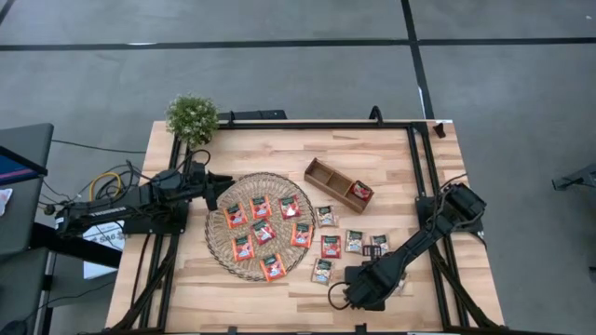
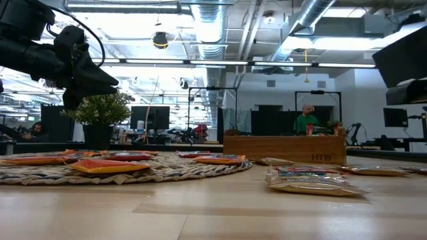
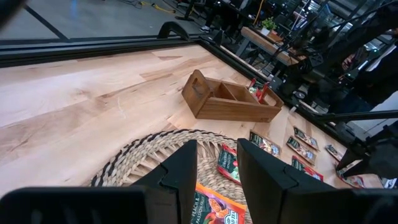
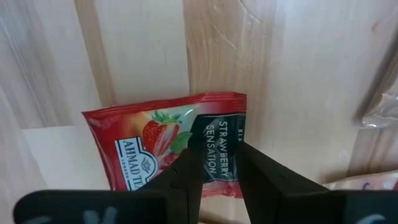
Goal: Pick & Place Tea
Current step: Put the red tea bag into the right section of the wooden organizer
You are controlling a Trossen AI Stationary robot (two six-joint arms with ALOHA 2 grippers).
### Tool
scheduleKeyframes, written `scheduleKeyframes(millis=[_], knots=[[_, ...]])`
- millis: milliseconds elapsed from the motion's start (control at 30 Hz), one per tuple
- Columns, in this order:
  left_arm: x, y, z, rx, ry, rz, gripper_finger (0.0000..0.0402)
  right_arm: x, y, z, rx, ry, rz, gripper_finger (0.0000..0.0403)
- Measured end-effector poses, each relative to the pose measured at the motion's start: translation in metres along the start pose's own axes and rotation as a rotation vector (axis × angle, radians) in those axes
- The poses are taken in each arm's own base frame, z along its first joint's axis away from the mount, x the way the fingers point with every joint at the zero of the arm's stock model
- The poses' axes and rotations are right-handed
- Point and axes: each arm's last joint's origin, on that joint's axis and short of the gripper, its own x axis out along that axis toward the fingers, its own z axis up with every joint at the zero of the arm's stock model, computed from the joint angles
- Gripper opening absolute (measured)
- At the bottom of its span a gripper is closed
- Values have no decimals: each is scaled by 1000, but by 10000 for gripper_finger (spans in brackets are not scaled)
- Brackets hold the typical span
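Several red-orange tea sachets [image 1: 264, 231] lie flat on the round wicker mat [image 1: 212, 244]. More sachets, red and green-and-pale [image 1: 355, 241], lie on the table to the mat's right. One red sachet [image 1: 361, 193] stands in the wooden tray [image 1: 326, 174]. My right gripper [image 1: 358, 293] points down near the table's front edge. It is open, its fingers [image 4: 189, 165] on either side of the dark label of a red strawberry sachet [image 4: 149, 143] that lies flat on the wood. My left gripper [image 1: 212, 189] hangs open and empty above the mat's left rim. My right gripper comes from above over the strawberry sachet's label end [image 4: 219, 134], with its fingers across the sachet. I cannot tell whether the fingertips touch it. The sachet lies flat on the table.
A potted plant [image 1: 193, 118] stands at the table's far left corner. Another sachet in clear wrap [image 4: 379, 106] lies close beside the right gripper. Bare wood [image 1: 279, 144] lies between the mat and the far edge.
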Motion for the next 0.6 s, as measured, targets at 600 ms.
scheduleKeyframes(millis=[600], knots=[[0, 0, 0, 0, 0, 0, 105, 0, -7, 6, 4, 19, 11, 7]])
